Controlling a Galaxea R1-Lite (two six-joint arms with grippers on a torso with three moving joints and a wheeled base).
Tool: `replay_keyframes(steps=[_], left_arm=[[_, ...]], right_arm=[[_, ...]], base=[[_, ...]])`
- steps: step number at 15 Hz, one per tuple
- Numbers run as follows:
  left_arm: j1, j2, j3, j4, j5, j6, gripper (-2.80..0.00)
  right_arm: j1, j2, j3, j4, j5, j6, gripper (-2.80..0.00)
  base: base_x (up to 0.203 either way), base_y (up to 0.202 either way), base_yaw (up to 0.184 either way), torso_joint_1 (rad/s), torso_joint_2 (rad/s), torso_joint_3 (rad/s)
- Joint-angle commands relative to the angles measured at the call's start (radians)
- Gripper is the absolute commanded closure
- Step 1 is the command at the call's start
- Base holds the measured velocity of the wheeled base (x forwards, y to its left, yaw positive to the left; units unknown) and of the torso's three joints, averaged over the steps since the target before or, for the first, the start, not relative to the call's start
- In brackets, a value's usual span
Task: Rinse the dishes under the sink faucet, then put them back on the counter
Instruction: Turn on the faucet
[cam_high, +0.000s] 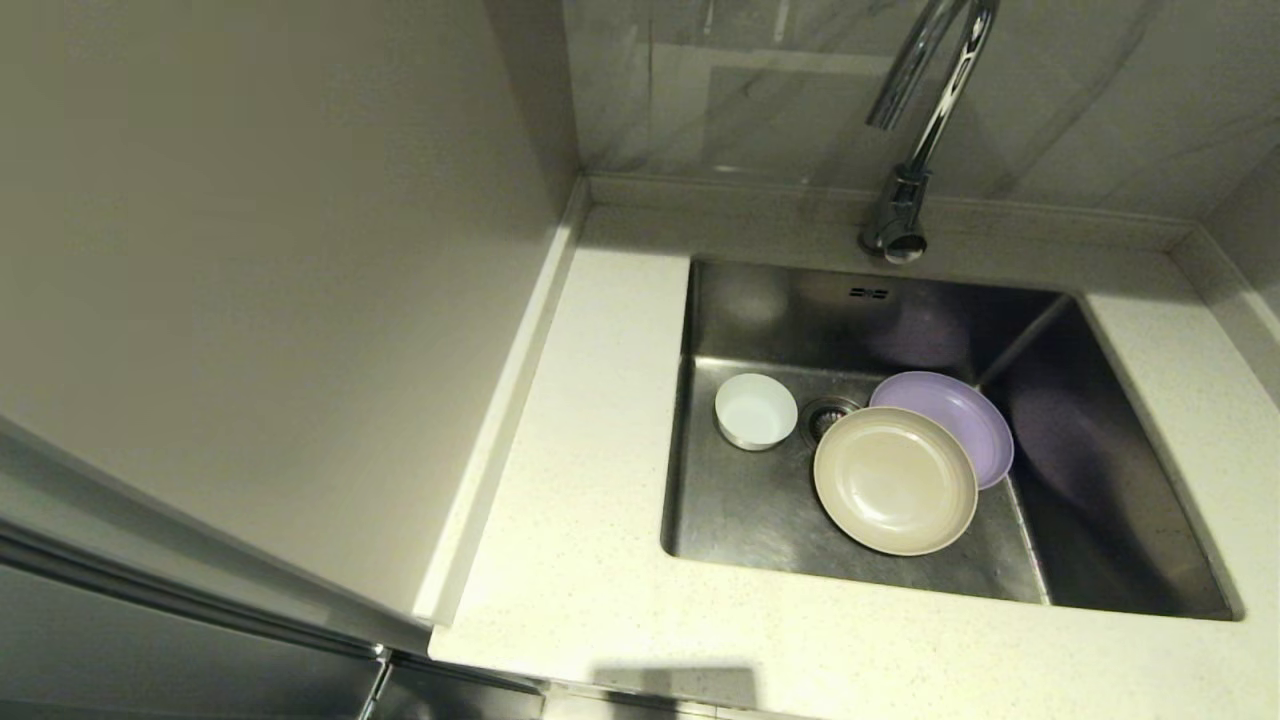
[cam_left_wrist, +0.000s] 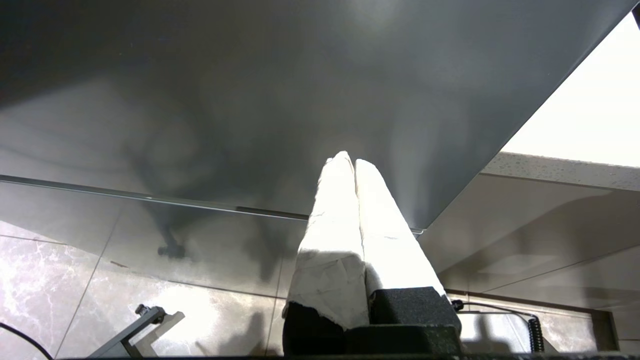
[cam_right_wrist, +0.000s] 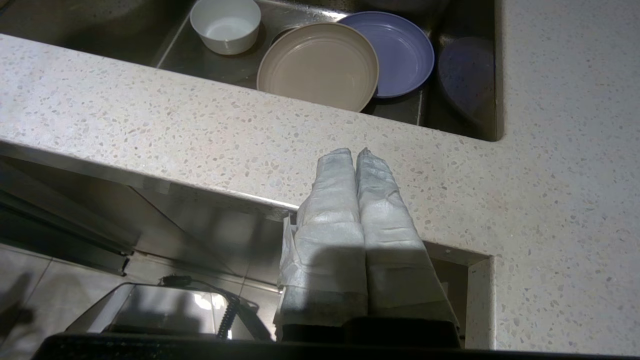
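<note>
The stainless-steel sink (cam_high: 760, 520) serves as the landmark, sunk into the off-white speckled counter (cam_high: 580, 480), and all three dishes lie on its floor. The small white bowl (cam_high: 756, 410) stands upright just beside the round drain strainer (cam_high: 826, 415), on the side nearer the tall grey cabinet panel (cam_high: 250, 300). On the strainer's other side the beige plate (cam_high: 895, 480) lies face up, its rim overlapping the lilac plate (cam_high: 960, 415), which sits partly beneath it and closer to the sink's back wall. The beige plate's edge covers part of the strainer. The chrome gooseneck faucet (cam_high: 915, 130) rises from the counter behind the sink, its spout arching over the basin, with two small overflow slots (cam_high: 869, 293) in the back wall below it. Neither arm shows in the head view. The right gripper (cam_right_wrist: 356, 152) hovers above the counter's front edge, outside the sink, its cloth-wrapped fingers (cam_right_wrist: 332, 210) pressed together and holding nothing. The left gripper (cam_left_wrist: 350, 159) sits low in front of the dark cabinet face (cam_left_wrist: 250, 100), away from the sink, its wrapped fingers likewise pressed together and empty.
</note>
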Motion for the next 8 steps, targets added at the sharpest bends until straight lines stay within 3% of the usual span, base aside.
replay_keyframes(steps=[1, 8], left_arm=[[0.0, -0.002, 0.0, -0.001, 0.001, -0.001, 0.0], [0.0, -0.002, 0.0, -0.001, 0.001, -0.001, 0.0]], right_arm=[[0.0, 0.001, 0.0, 0.0, 0.001, -0.001, 0.0], [0.0, 0.001, 0.0, 0.0, 0.001, -0.001, 0.0]], base=[[0.0, 0.0, 0.0, 0.0, 0.0, 0.0], [0.0, 0.0, 0.0, 0.0, 0.0, 0.0]])
